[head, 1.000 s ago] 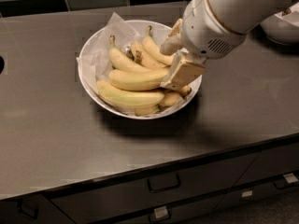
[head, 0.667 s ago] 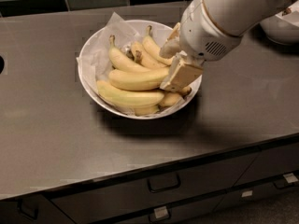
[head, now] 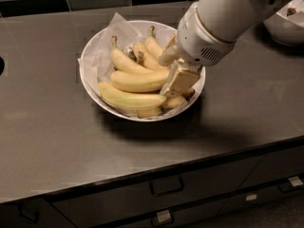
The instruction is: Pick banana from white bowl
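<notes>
Your gripper [head: 168, 75] sits inside the white bowl [head: 137, 118] at the right end of the banana [head: 135, 81]; whether it grips, I cannot tell. Confirm the hold, then lift straight up.

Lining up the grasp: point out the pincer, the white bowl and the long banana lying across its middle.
pincer [head: 166, 78], camera view, its front end, inside the bowl's right side.
white bowl [head: 142, 118], camera view, front rim.
banana [head: 137, 81], camera view, mid-length.
</notes>
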{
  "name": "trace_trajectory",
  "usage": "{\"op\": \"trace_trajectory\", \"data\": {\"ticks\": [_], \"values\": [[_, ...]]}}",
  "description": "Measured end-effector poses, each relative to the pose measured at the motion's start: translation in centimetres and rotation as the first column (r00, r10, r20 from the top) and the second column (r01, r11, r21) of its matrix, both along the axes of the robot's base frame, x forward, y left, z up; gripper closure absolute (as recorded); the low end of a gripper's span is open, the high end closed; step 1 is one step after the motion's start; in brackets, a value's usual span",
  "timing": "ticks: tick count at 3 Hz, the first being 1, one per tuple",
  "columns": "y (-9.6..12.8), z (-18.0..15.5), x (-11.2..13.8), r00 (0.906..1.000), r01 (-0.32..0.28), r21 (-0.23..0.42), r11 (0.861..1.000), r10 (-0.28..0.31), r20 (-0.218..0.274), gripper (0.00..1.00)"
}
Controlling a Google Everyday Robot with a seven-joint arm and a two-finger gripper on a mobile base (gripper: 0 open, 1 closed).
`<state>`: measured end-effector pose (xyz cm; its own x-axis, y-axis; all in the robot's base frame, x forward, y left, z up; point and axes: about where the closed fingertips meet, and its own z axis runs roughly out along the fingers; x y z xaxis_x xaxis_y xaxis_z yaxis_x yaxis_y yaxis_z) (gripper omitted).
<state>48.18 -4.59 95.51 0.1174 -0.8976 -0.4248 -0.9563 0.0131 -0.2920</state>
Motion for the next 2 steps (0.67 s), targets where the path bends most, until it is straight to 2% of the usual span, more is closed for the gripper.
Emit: {"op": "trace_trajectory", "data": {"ticks": [1,2], "values": [[0.33,-0.93,0.26,0.9996,-0.016,-0.009,1.0,0.016,-0.025,0.46],[0.33,-0.94,0.26,0.9996,-0.016,-0.009,1.0,0.016,-0.025,0.72]]}}
